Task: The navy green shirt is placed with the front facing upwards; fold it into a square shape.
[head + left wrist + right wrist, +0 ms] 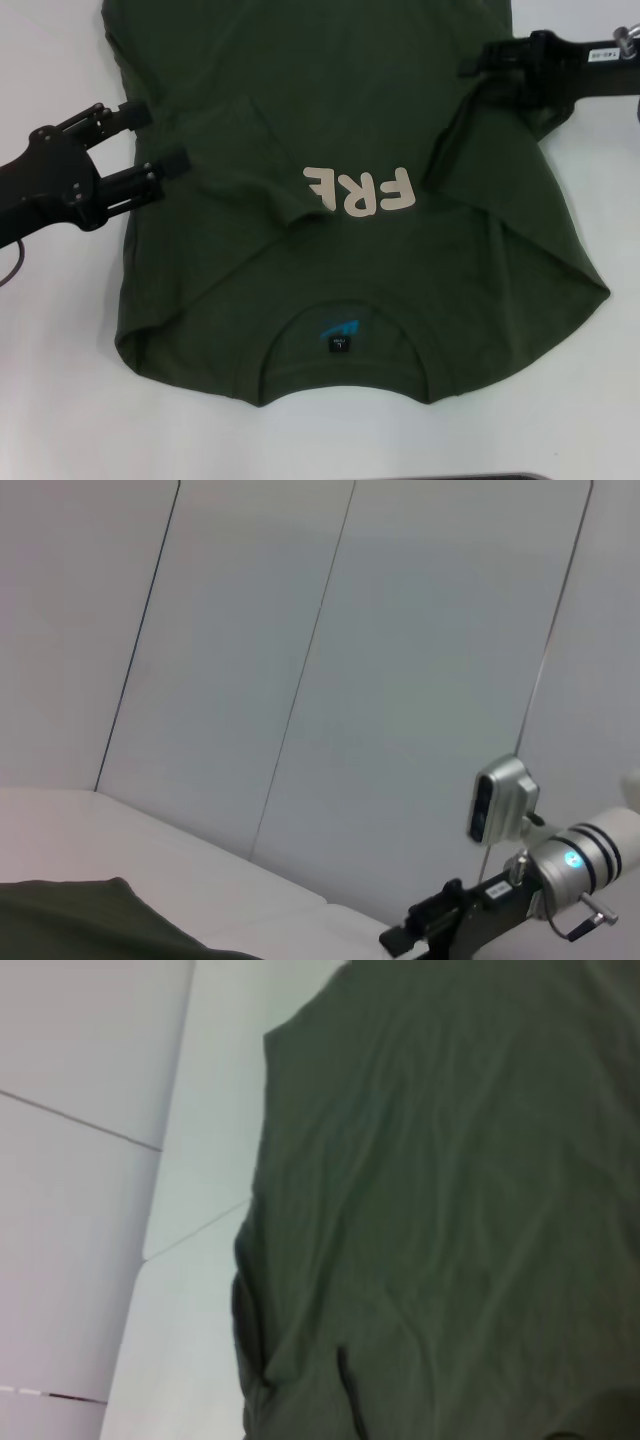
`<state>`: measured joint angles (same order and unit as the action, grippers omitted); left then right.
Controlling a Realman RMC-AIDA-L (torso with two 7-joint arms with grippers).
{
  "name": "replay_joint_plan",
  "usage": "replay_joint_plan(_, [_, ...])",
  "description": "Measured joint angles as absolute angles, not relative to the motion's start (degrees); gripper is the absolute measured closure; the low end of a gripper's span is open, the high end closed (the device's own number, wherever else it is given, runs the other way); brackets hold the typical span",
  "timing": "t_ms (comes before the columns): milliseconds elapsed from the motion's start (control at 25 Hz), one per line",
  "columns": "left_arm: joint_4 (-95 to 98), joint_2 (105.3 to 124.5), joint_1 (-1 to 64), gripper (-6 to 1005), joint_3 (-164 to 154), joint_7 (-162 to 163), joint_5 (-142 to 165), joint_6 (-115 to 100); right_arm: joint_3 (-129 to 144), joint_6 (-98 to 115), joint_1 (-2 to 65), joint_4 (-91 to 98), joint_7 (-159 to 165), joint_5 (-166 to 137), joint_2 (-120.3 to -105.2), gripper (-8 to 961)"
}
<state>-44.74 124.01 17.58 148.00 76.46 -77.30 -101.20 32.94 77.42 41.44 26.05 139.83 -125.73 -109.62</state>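
Clearly, the left gripper (pixel 150 140) stands wide, its two black fingers (pixel 125 116) spread apart with nothing between them, poised at the left edge of the dark green shirt (pixel 350 250). The right gripper (pixel 480 58) is partly open; its dark tip shows, reaching over the shirt's right side from the far right edge.

One shirt lies on the white table (pixel 60 400), collar nearest the robot, both sides folded inward. Three pale letters (pixel 358 190), "FRE", show; any others are covered by the fold. The hem runs out of sight at the top. The neck label (pixel 338 344) is too small to read.

Both arms come in roughly level from opposite sides.
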Motion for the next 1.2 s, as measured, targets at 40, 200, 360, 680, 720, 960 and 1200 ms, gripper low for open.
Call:
replay_joint_plan(40, [-44.7, 124.01, 17.6, 186, 148.0, 76.5, -77.3, -101.1, 32.8, 78.0, 41.4, 26.7, 139.3, -125.6, -109.56, 503])
replay_joint_plan(200, [-44.7, 124.01, 17.6, 186, 148.0, 76.5, -77.5, -100.9, 33.0, 79.4, 41.3, 29.1, 137.6, -124.9, -109.21, 377])
replay_joint_plan(360, [-44.7, 124.01, 17.7, 186, 148.0, 76.5, -77.7, -100.9, 32.9, 78.3, 41.6, 30.0, 136.2, -124.5, -108.97, 248])
replay_joint_plan(680, [-45.3, 123.97, 18.2, 186, 149.4, 78.9, -77.7, -100.8, 34.5, 81.5, 41.3, 31.7, 140.1, -130.6, -106.17, 256])
replay_joint_plan(720, [-45.3, 123.87, 18.4, 186, 150.0, 80.4, -77.7, -100.5, 34.6, 82.4, 41.1, 31.7, 141.1, -131.2, -105.71, 256])
replay_joint_plan(960, [-46.0, 123.52, 19.3, 186, 151.8, 86.1, -77.7, -99.2, 34.7, 84.6, 38.3, 32.4, 142.2, -132.5, -104.18, 264])
replay_joint_plan(1200, [-46.9, 123.86, 19.5, 187, 151.9, 86.8, -77.7, -99.2, 34.1, 83.8, 36.6, 33.2, 142.9, -136.0, -103.38, 266])
